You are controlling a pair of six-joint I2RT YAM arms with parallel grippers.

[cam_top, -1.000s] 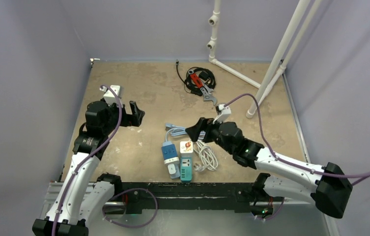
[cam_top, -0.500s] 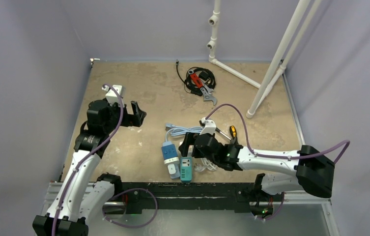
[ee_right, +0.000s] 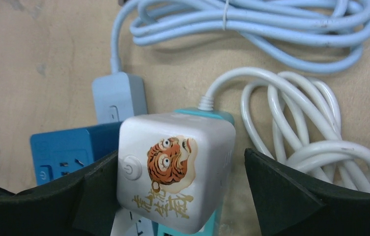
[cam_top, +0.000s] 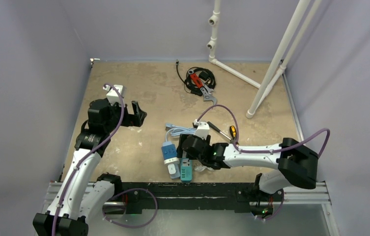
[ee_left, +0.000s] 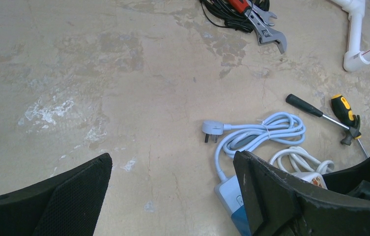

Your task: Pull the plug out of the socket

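Observation:
The plug point(ee_right: 175, 167) is a white cube with a tiger picture and a round power button. It sits in the teal socket strip point(ee_right: 211, 113), whose near end shows in the top view point(cam_top: 186, 173). My right gripper point(ee_right: 178, 164) is open and straddles the plug: the left finger lies against its side, while the right finger stands well clear. In the top view the right gripper point(cam_top: 187, 146) hides the plug. My left gripper point(cam_top: 137, 114) hangs open over bare table at the left, holding nothing, as the left wrist view point(ee_left: 173, 162) also shows.
A blue power strip point(ee_right: 70, 150) lies just left of the teal one. Its pale blue cable point(ee_right: 251, 29) is coiled behind. A white cable coil point(ee_right: 310, 147) lies to the right. A screwdriver point(cam_top: 220, 130), a wrench point(cam_top: 207, 93) and white pipes point(cam_top: 271, 69) sit farther back.
My right arm has swung left and towards the near edge, coming down so its open fingers now straddle the plug. The left arm has barely moved.

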